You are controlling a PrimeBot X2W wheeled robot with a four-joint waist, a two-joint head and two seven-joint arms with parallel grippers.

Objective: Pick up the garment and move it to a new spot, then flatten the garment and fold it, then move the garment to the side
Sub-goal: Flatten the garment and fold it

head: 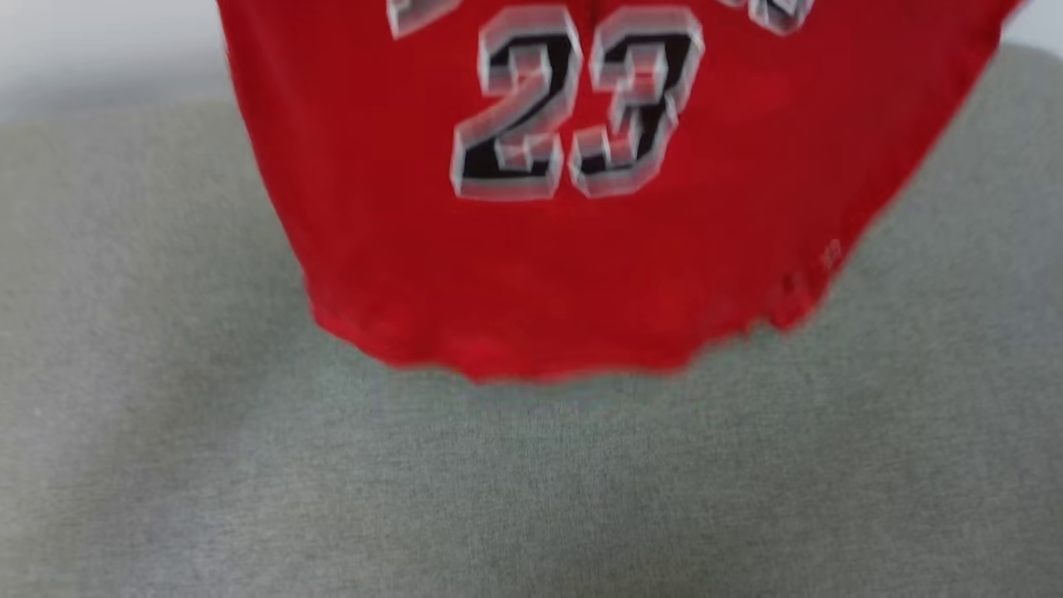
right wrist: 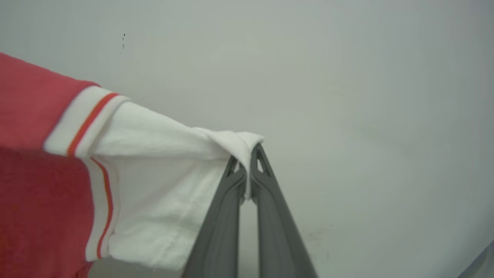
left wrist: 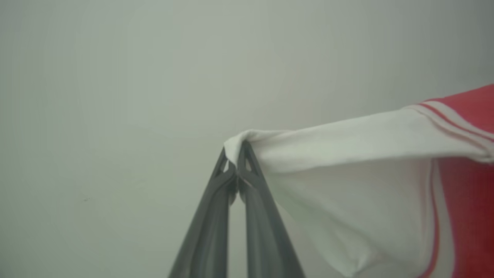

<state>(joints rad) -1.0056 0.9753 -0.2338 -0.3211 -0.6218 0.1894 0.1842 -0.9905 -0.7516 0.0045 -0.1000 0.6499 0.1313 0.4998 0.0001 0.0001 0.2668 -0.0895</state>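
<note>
The garment (head: 581,274) is hanging spread across the top middle of the head frame, red, with a black white-edged 23, its hem blurring above the grey surface (head: 531,498) | left hand (left wrist: 236,156) is pinching one white sleeve (left wrist: 347,143) by its tip, fingers clenched, mid-frame | right hand (right wrist: 247,160) is clamping the other sleeve (right wrist: 154,135) likewise | wrist views are showing the striped trim (left wrist: 451,119).

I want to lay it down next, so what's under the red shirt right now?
Below the hanging shirt lies a gray fabric surface. The stretch of it behind the shirt is covered, so what sits there cannot be seen.
</note>
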